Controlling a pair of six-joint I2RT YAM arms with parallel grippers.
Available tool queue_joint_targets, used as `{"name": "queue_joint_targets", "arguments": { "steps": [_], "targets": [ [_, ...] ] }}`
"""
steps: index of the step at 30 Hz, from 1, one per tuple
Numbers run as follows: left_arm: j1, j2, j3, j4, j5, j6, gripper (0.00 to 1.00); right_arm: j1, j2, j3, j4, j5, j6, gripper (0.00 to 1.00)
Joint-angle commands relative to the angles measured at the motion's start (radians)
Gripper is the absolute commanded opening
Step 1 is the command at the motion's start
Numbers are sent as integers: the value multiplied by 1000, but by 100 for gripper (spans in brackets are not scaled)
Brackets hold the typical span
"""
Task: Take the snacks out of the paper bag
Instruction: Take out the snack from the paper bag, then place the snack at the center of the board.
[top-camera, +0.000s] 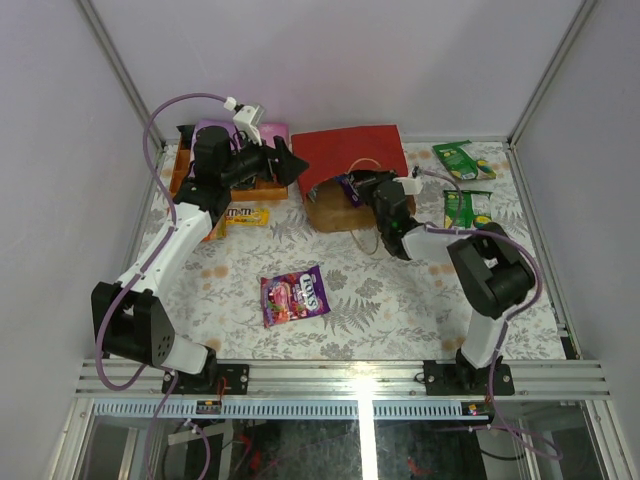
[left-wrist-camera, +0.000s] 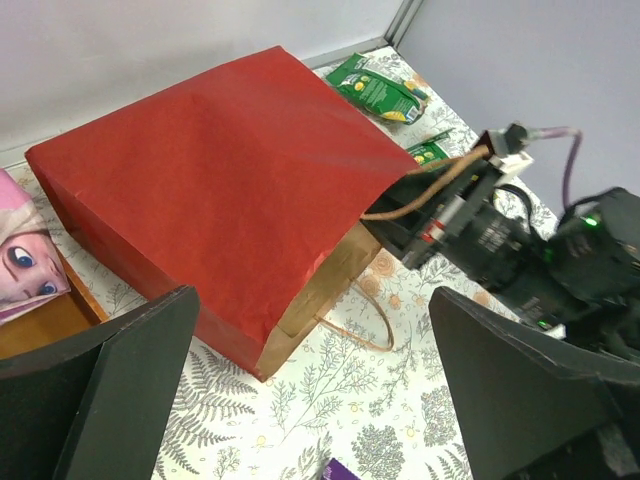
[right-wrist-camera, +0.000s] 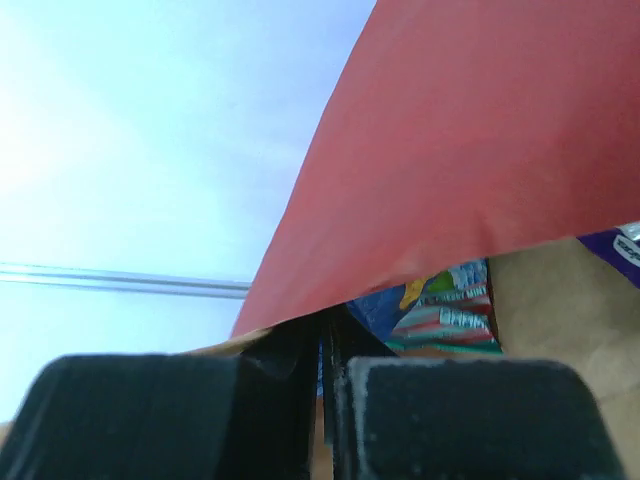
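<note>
Top cam first: the bag (top-camera: 350, 150) lies on its side at the back middle of the table (top-camera: 400, 300). It's matte red paper outside and brown kraft inside, with the mouth facing my bases. Some flat glossy snacks sit out on the fern-print cover: a purple packet (top-camera: 295, 296) towards the front, two green packets (top-camera: 462, 160) off to the right, and a yellow pack (top-camera: 245, 215) by the wooden box (top-camera: 185, 170). My left arm is stretched up and back, with the left gripper (top-camera: 292, 165) hanging just left of the bag. My right arm is folded at the elbow, with the right gripper (top-camera: 352, 187) poked into the mouth. Left wrist cam: my black wedge-shaped fingers (left-wrist-camera: 110, 390) stand wide apart with nothing between them, looking down on the creased red side. A thin brown handle (left-wrist-camera: 430, 192) runs across my right wrist there. Right wrist cam: my padded jaws are squeezed completely together right under the red upper lip. A shiny blue packet (right-wrist-camera: 440, 305) sits just behind them inside, and I can't tell if its edge is actually pinched.
</note>
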Motion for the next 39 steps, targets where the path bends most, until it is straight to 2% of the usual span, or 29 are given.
{"name": "queue_joint_targets", "arguments": {
  "steps": [1,8,11,14,18,22,31,35,39],
  "targets": [
    [8,-18,6,50,-40,-24,100,34,-176,-62,-8,12,-52,0],
    [12,-5,13,60,-54,-55,100,79,-398,-120,-162,36,-158,0],
    [12,-2,17,59,-59,-62,100,93,-489,-102,-299,30,-219,0],
    [14,-1,17,60,-63,-65,100,94,-543,-45,-455,-27,-266,0],
    [16,-5,18,55,-79,-68,100,94,-592,-3,-575,-146,-329,0],
    [17,-13,18,49,-96,-67,100,94,-662,-46,-655,-218,-371,0],
    [21,-6,1,66,-108,-82,100,95,-967,-219,-871,-152,-502,0],
    [20,4,0,79,-100,-101,100,94,-1045,-243,-924,-106,-550,0],
    [21,7,2,81,-99,-108,100,95,-1066,-235,-939,-141,-575,0]
  ]
}}
